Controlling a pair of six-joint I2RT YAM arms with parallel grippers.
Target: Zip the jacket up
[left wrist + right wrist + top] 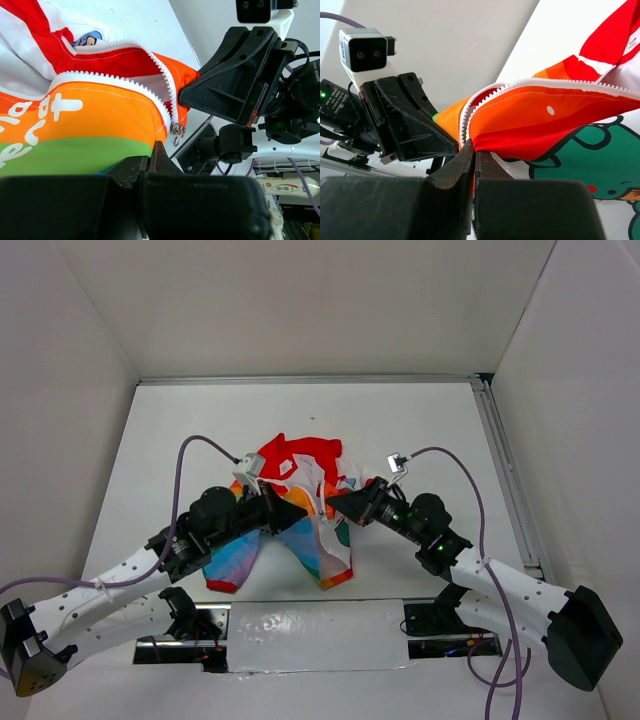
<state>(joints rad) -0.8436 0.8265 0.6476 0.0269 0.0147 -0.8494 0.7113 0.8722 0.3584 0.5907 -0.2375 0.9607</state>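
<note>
On the table (420, 420) | jacket (295, 456) zipper edges (161, 84) apart | jaws clamped (both)

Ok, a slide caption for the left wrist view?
Left gripper and right gripper pinch the unzipped jacket, zipper pull between them.

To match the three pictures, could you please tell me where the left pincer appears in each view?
Top external: left pincer left of centre, shut on the jacket.
Left wrist: bottom edge, its own fingers.
Right wrist: left side, under a white camera.
Shared landmark: the jacket's orange panel.

Bright, even light; blurred near foreground.
</note>
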